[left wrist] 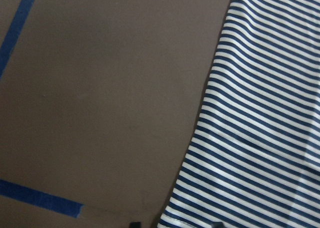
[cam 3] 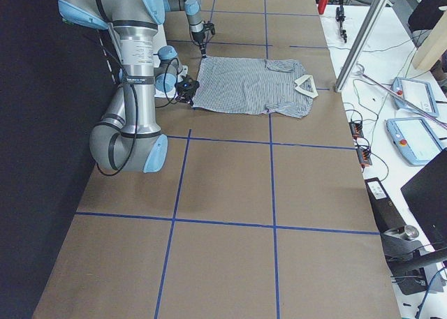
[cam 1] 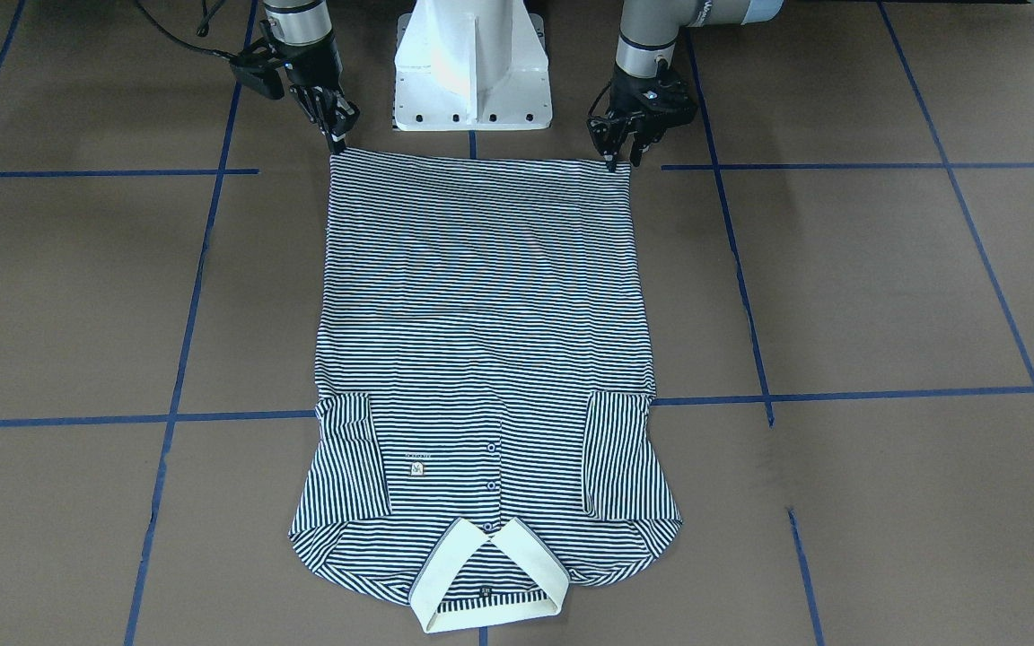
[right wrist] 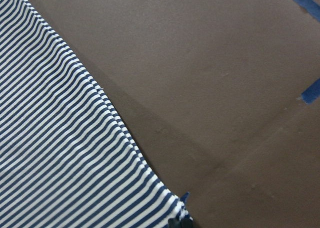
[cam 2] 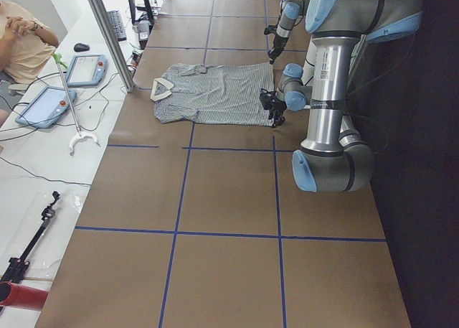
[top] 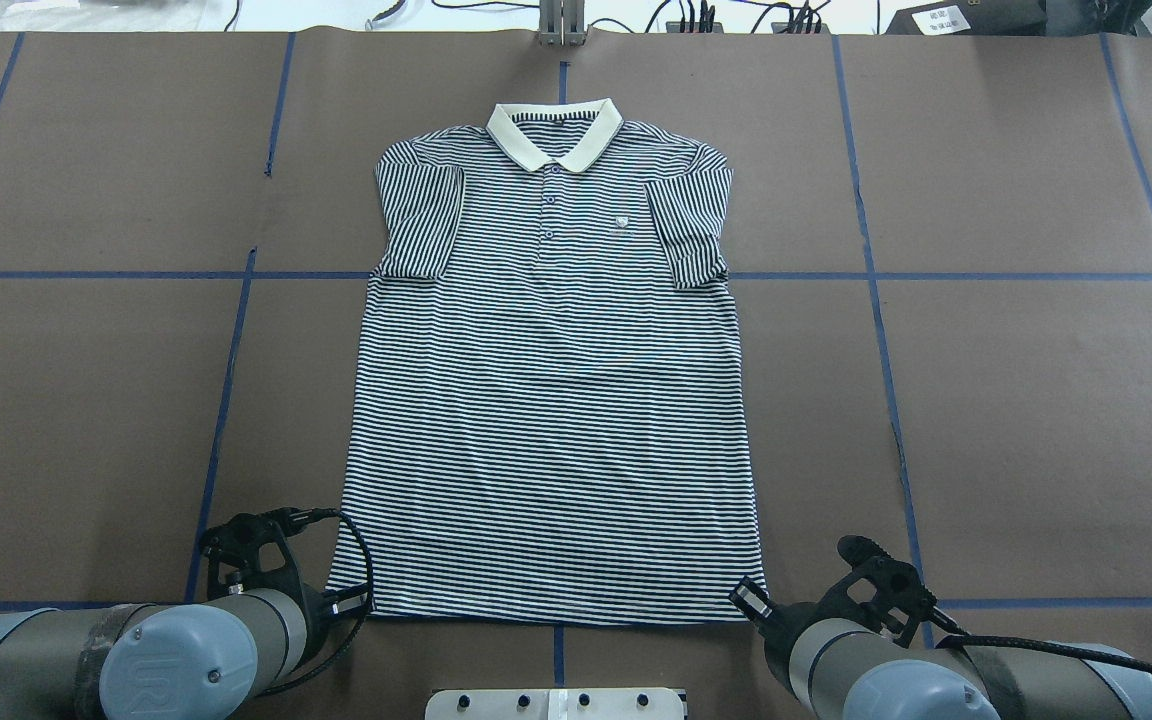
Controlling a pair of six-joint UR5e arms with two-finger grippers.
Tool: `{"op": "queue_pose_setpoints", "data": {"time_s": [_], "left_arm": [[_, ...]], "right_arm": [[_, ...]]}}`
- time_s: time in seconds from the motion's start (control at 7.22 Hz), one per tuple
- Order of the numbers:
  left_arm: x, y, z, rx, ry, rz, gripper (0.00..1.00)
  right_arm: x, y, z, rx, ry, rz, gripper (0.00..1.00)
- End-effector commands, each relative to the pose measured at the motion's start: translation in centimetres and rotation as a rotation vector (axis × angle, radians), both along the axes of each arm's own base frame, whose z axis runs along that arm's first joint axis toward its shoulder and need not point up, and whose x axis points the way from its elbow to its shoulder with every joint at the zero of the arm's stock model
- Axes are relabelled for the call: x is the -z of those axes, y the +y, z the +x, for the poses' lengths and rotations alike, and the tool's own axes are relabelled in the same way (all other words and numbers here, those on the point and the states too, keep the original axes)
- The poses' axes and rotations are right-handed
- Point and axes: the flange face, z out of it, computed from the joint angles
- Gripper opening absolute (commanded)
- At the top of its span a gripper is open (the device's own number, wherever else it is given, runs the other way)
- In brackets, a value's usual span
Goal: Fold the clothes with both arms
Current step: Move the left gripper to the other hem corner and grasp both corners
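Currently the polo shirt (cam 1: 481,296) lies flat, front up, on the table (cam 1: 885,287). Its collar (cam 1: 492,583) is on the far side and its hem is at the robot's base. Right gripper (cam 1: 338,142) is clenched on its hem corner, with the fabric bunched at the tips. Left gripper (cam 1: 614,160) is at the other hem corner, jaws spread, and the hem edge sits between them unpinched.

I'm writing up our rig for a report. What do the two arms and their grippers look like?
Both the left arm and right arm are round grey metal tubes with light-blue joint caps; each upright link carries a small printed label. Black cables run along them. The left gripper and right gripper are black, two-fingered, with slim tips.
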Motion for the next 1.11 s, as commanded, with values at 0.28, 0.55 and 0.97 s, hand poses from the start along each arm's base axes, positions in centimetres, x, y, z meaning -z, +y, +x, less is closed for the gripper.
{"op": "queue_pose_setpoints", "data": {"time_s": [0.28,0.55,0.97], "left_arm": [[-0.5,0.1,0.0,-0.004,-0.018,-0.003,0.3],[-0.6,0.1,0.1,-0.009,-0.019,-0.008,0.12],[1.5,0.7,-0.4,-0.048,0.031,-0.043,0.0]], "right_arm": [[0.1,0.0,0.0,0.001,-0.003,-0.002,0.0],[0.2,0.0,0.1,0.001,-0.005,-0.002,0.0],[0.0,0.0,0.1,0.008,0.003,0.005,0.0]]}}
